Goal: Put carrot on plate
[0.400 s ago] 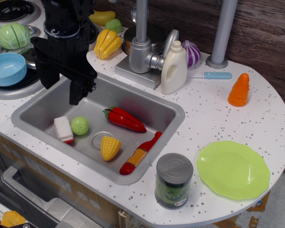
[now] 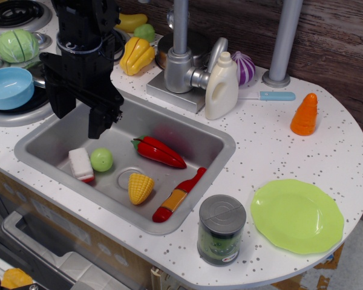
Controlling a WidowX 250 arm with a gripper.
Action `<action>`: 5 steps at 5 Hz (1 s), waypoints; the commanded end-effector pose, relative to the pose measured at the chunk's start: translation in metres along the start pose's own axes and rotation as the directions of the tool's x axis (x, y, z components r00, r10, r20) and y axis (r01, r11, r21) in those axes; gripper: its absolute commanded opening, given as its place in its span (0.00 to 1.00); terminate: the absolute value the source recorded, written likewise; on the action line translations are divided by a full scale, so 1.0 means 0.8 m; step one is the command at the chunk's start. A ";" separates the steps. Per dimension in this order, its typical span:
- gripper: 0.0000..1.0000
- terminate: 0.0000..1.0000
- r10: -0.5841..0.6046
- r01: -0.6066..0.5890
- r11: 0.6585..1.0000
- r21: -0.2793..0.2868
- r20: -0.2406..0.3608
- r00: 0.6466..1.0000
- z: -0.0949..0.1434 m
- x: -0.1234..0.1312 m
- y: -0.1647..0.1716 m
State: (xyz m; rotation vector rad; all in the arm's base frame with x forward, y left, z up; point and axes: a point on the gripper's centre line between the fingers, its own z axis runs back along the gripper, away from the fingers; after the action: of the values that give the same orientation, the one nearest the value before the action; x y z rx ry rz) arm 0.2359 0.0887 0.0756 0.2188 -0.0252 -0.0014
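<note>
The orange ridged carrot [image 2: 305, 115] stands upright on the white speckled counter at the far right. The lime-green plate [image 2: 297, 215] lies flat near the front right edge, bare. My black gripper [image 2: 80, 112] hangs over the left end of the sink, far left of both. Its two fingers [image 2: 101, 119] stand apart and hold nothing.
The sink [image 2: 213, 140] holds a red chili pepper [image 2: 159, 152], a yellow corn piece [image 2: 139, 187], a green ball [image 2: 101, 159], a sponge [image 2: 81, 164] and a red bottle [image 2: 178, 196]. A can [image 2: 221, 229] stands left of the plate. A white jug [image 2: 222, 86], faucet [image 2: 180, 54] and blue bowl [image 2: 8, 87] stand behind.
The gripper has shifted very slightly; nothing else has moved.
</note>
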 end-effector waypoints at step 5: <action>1.00 0.00 -0.048 0.060 0.996 -0.069 0.164 0.985 0.153 0.182 -0.258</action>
State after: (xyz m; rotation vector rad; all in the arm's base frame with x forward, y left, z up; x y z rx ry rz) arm 0.3837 -0.1398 0.1260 0.1588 -0.1401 -0.0902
